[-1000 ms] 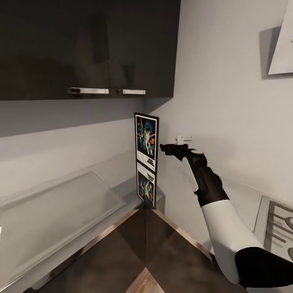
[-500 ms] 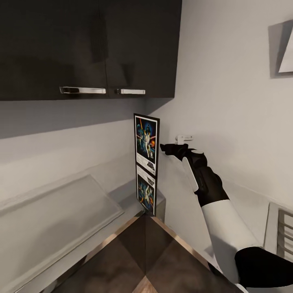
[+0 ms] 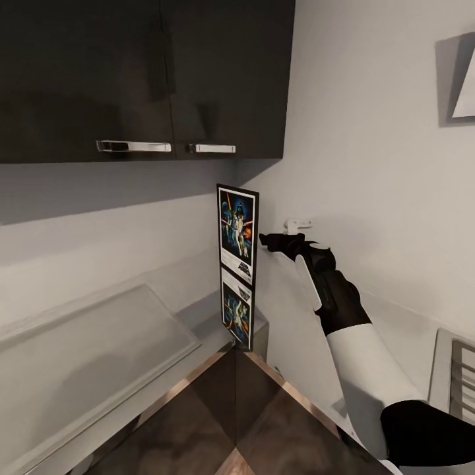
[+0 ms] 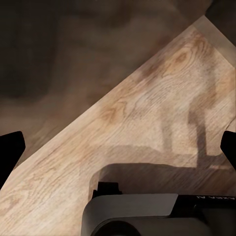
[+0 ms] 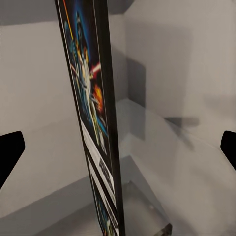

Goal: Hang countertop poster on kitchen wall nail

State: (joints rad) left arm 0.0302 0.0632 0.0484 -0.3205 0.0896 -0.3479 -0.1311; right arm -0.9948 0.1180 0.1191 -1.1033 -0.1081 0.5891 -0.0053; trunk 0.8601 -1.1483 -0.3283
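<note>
upper cabinets (image 3: 145, 79): dark, two chrome handles, high above the poster.
kitchen countertop (image 3: 99, 349): pale grey and glossy, runs into the corner under the poster; a mirror image of the poster shows in it right below the real one.
wall: two pale runs meet behind the poster; a small white fitting (image 3: 298, 224) sits on the run beside my right wrist. Could be a nail mount, too small to tell.
poster (image 3: 238, 226): upright in the corner, long axis vertical, lower edge at the countertop. Head view shows it at a slant, printed face in view of my right gripper's camera too.
poster, right wrist view (image 5: 93, 123): black frame edge runs straight down between my two fingertips, so it sits dead ahead of that gripper.
right gripper (image 3: 266, 240): just beside the poster's near vertical edge, level with its middle. Jaws spread wide, nothing between them, no contact I can see.
left gripper (image 4: 118, 152): well away from the poster, pointing at a wood-grain floor (image 4: 147, 123). Jaws wide, nothing held.
key relation: right arm is the near one; my call is a short straight reach, then close across the frame's thin edge.
</note>
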